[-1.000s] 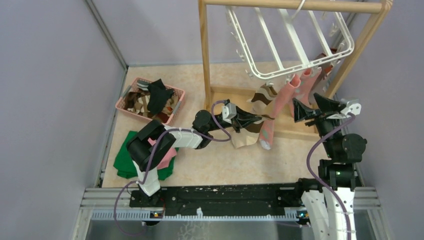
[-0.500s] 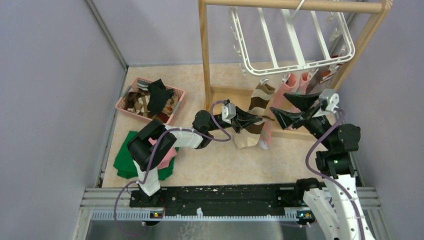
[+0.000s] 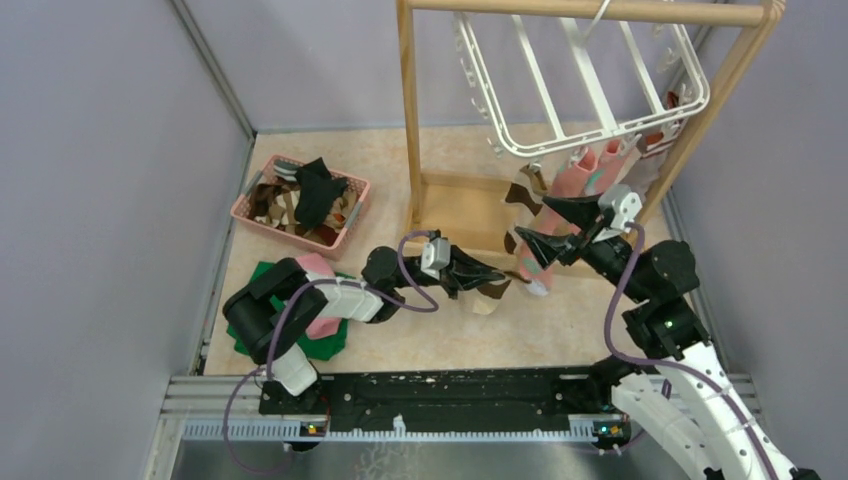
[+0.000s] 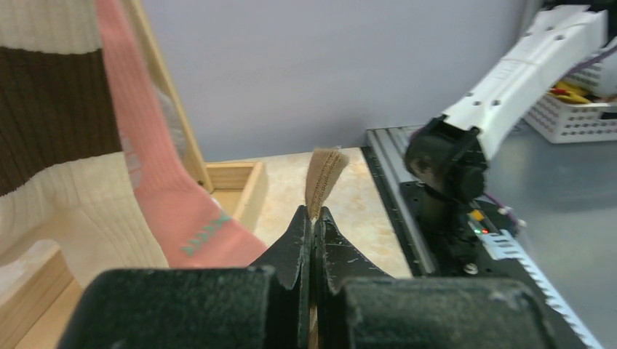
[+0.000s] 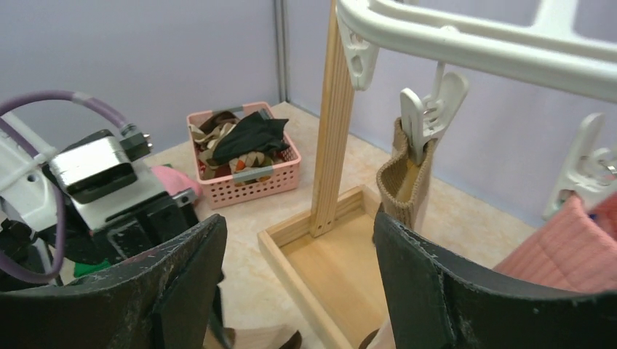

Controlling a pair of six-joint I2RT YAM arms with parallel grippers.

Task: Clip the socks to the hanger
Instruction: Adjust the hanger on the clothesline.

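Most of the socks lie beyond the flat green cloth (image 3: 330, 343), which sits nearest you, partly under your left arm. Ahead of it, low over the beige table (image 3: 440, 335), your left gripper (image 4: 314, 218) has its fingers pressed together on a fold of tan ribbed fabric. From overhead, that fold reads as the cuff of a second brown-and-cream striped sock (image 4: 58, 123).

Another striped sock hangs just beyond the grip. Its tan ribbed cuff is pinched in a small white plastic clip (image 5: 429, 109) on the near rim of the white rectangular plastic hanger (image 5: 473, 57).

Your right gripper (image 3: 533, 222) is just beside the hanging striped sock, below that rim. Its two black fingers are spread wide with nothing between them, and its wrist camera looks straight at the clipped cuff.

Just past it, a salmon pink sock with teal marks (image 4: 145, 167) hangs from the same rim, close against the striped one. More socks dangle further right along the rim, partly hidden behind the pink one.

The hanger hangs by its hook from the top bar of the pale wooden frame stand (image 3: 408, 100). Well off to the left, a pink plastic mesh basket (image 3: 355, 215) holds a heap of socks, with a dark sock (image 3: 318, 190) on top.
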